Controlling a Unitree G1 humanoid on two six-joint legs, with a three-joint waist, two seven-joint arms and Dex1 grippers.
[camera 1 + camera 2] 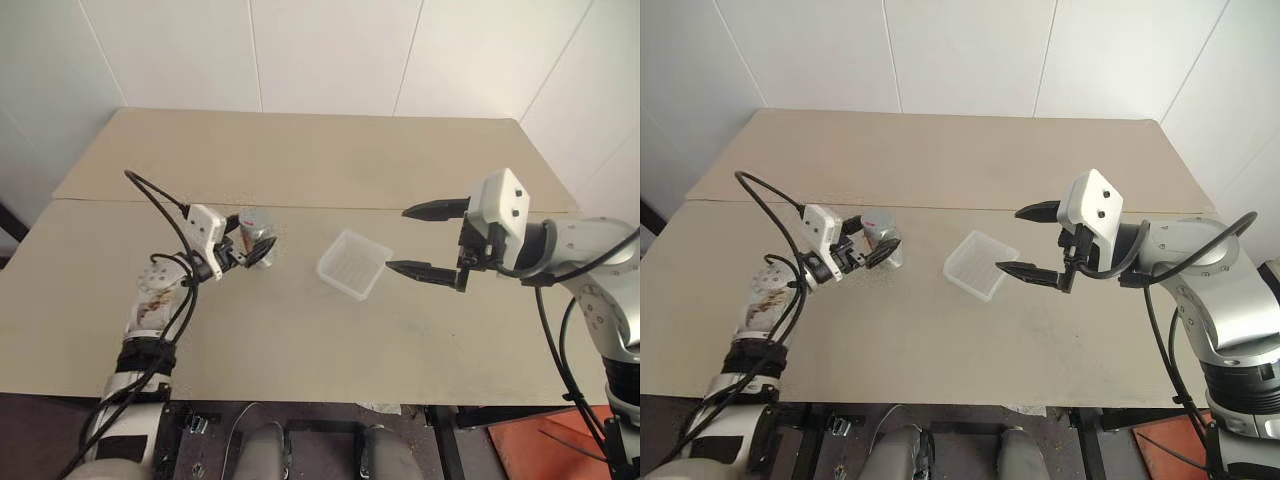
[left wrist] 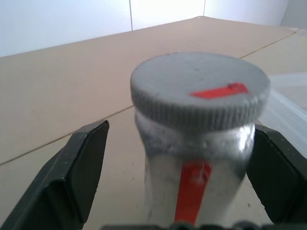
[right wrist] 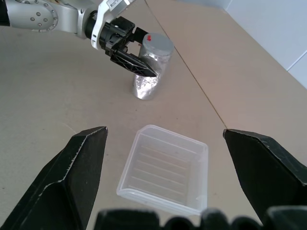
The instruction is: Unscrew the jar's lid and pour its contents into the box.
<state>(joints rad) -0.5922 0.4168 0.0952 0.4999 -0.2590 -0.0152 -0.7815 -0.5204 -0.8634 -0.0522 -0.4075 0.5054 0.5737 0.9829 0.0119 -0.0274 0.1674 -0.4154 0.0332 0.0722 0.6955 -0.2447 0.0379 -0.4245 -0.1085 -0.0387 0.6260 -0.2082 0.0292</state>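
**Asker:** Jar position, please, taking the box as the landmark?

**Watcher:** The jar (image 1: 257, 236) stands upright on the table (image 1: 300, 160), well to the left of the box (image 1: 354, 264) and apart from it. Its body looks silvery and crinkled, with a red strip running down the side.

**Asker:** And the lid?

**Watcher:** The lid (image 2: 199, 88) is on the jar, pale grey with a ribbed edge and a red strip across its flat top. The contents I cannot make out through the wall of the jar.

**Asker:** What is the left gripper doing?

**Watcher:** The left gripper (image 1: 252, 252) is at the jar, on the side away from the box, with one black finger on each side of the body below the lid. In the left wrist view one finger (image 2: 79, 167) stands clear of the jar with table showing between them; the other finger sits close against the opposite side. So the jaws are apart around the jar, not clamped on it.

**Asker:** The right gripper?

**Watcher:** The right gripper (image 1: 432, 242) is just to the right of the box, above the table, pointing toward it. Its jaws are spread wide and hold nothing.

**Asker:** How does the box sit?

**Watcher:** Flat on the table, open side up, turned at an angle to the table's edge, with ridges across its floor.
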